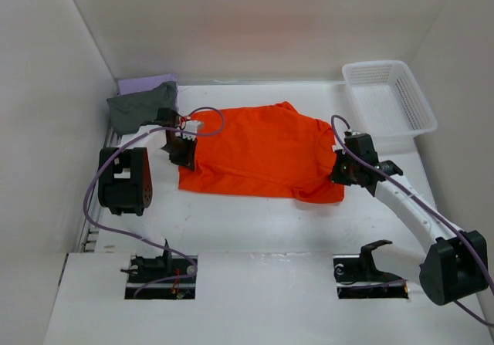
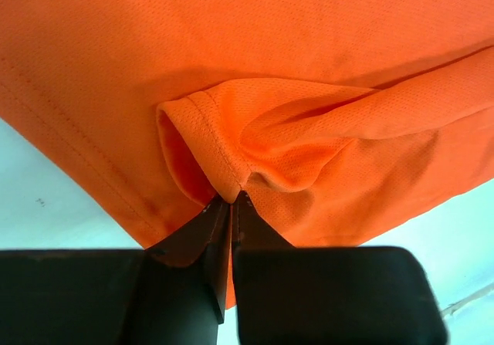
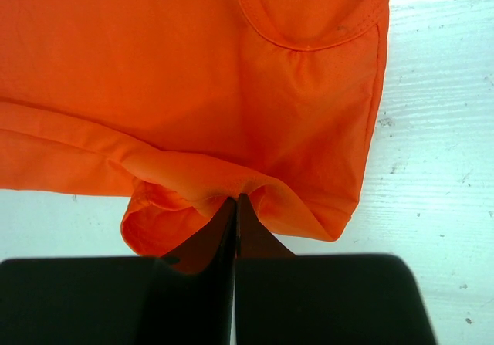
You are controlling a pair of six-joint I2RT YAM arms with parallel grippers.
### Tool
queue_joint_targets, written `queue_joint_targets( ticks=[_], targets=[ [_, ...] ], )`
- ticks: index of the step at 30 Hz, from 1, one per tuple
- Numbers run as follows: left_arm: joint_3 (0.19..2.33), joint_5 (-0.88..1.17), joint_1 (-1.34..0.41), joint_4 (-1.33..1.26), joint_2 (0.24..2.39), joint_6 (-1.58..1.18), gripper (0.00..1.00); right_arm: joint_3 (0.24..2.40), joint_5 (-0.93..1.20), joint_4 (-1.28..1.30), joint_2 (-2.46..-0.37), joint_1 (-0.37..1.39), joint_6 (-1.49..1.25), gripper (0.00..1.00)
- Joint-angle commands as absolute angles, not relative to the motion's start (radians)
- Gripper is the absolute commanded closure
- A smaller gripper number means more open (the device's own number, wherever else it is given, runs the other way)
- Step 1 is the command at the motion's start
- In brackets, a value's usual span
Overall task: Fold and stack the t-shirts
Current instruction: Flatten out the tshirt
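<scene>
— Progress on the shirts?
— Plenty. On the middle of the table (image 1: 255, 221) the orange shirt (image 1: 262, 152) lies spread out, and I would not call it folded. At its left edge the left gripper (image 2: 233, 200) is pinched tight on a bunched hem. At the near right corner the right gripper (image 3: 236, 200) is clamped on a pleat of cloth.
— The other two?
— Far left corner. There the grey shirt (image 1: 141, 104) sits folded, with the lavender shirt (image 1: 150, 81) showing just behind it. The two form a stack. In my judgement, only the folding and the stacking of the orange shirt are left.
</scene>
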State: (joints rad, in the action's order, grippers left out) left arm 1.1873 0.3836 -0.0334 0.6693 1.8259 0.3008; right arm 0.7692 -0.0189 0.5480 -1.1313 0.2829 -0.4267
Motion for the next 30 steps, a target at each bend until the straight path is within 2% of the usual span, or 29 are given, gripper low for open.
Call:
queue_joint_targets(
  ticks=[1, 4, 8, 11, 15, 17, 19, 23, 30],
  targets=[
    [1.230, 0.442, -0.031, 0.652, 1.750, 0.278, 1.00, 0.765, -0.018, 0.538, -1.104, 0.288, -0.434, 1.00],
    [1.249, 0.442, -0.018, 0.608, 1.675, 0.262, 1.00, 0.810, -0.008, 0.529, -1.150, 0.274, -0.419, 1.00],
    [1.377, 0.442, -0.010, 0.572, 1.647, 0.227, 1.00, 1.027, -0.009, 0.529, -1.314, 0.246, -0.353, 1.00],
    [1.556, 0.437, -0.002, 0.560, 1.680, 0.193, 1.00, 1.269, -0.006, 0.549, -1.455, 0.202, -0.319, 1.00],
    [1.834, 0.402, 0.019, 0.505, 1.724, 0.143, 1.00, 1.763, -0.018, 0.668, -1.604, 0.148, -0.298, 1.00],
    [1.948, 0.394, 0.041, 0.457, 1.718, 0.108, 1.00, 1.956, -0.024, 0.705, -1.618, 0.146, -0.276, 1.00],
    [2.020, 0.403, 0.067, 0.451, 1.701, 0.087, 1.00, 2.042, -0.054, 0.721, -1.583, 0.143, -0.262, 1.00],
    [1.932, 0.465, 0.113, 0.514, 1.606, 0.101, 1.00, 1.901, -0.078, 0.701, -1.419, 0.136, -0.250, 1.00],
    [1.380, 0.451, 0.177, 0.644, 1.318, 0.245, 1.00, 1.201, -0.100, 0.704, -1.014, 0.217, -0.377, 1.00]
  ],
)
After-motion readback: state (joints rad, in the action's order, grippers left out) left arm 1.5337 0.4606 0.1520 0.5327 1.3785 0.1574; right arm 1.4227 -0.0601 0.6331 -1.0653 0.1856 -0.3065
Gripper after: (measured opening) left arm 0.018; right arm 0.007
